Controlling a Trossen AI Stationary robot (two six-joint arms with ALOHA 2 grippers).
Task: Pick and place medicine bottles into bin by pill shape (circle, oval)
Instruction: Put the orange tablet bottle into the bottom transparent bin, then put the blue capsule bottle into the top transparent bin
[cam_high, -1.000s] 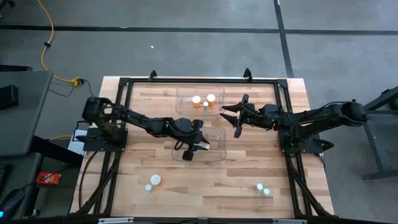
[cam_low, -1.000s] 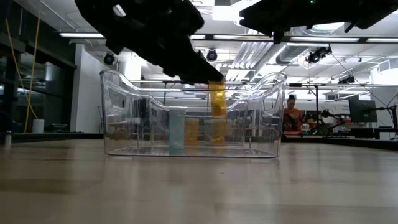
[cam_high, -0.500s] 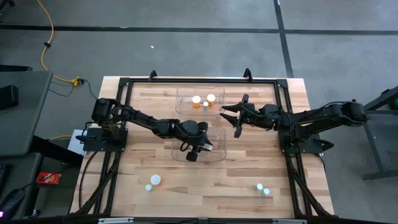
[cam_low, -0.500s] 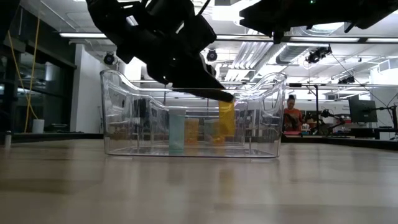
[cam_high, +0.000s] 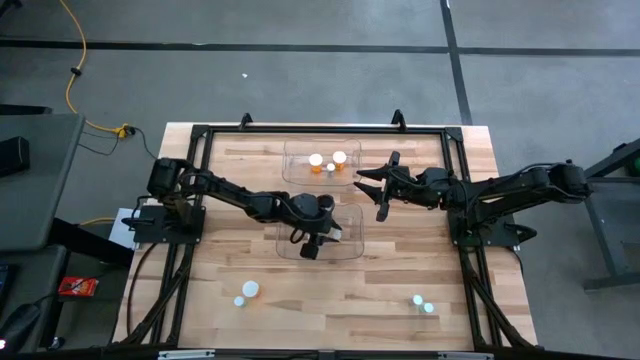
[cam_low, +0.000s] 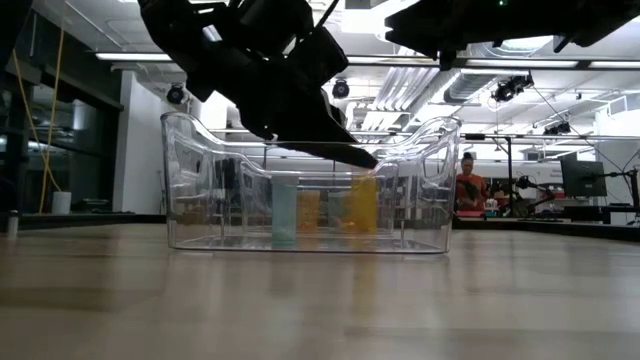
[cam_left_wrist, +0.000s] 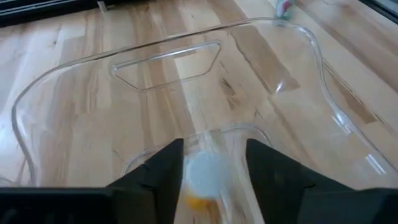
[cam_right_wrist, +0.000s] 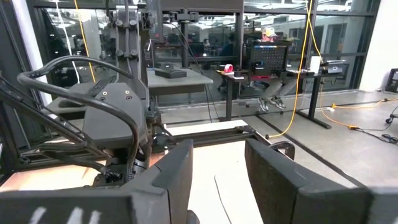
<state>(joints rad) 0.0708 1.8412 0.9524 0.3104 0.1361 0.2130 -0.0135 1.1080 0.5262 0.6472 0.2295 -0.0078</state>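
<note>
My left gripper (cam_high: 322, 238) hangs open over the clear near bin (cam_high: 345, 250). An orange bottle with a white cap (cam_left_wrist: 204, 177) stands upright on the bin's floor just below and between the open fingers; the low view shows the bottle (cam_low: 362, 205) clear of the fingertips (cam_low: 362, 156). The clear far bin (cam_high: 295, 150) holds two orange bottles (cam_high: 316, 161) and a small pale one (cam_high: 331, 168). My right gripper (cam_high: 378, 190) is open and empty, level above the table just right of the far bin.
Two loose bottles (cam_high: 246, 292) stand near the table's front left and two pale ones (cam_high: 422, 302) near the front right. A black frame (cam_high: 300, 128) runs round the table. A person (cam_low: 468, 180) sits in the room behind.
My left gripper has gone toward the table's right edge and down into the near bin with the orange bottle. It has let the bottle go. The bottle hung tilted below the fingers, then dropped and now stands upright on the bin's floor.
</note>
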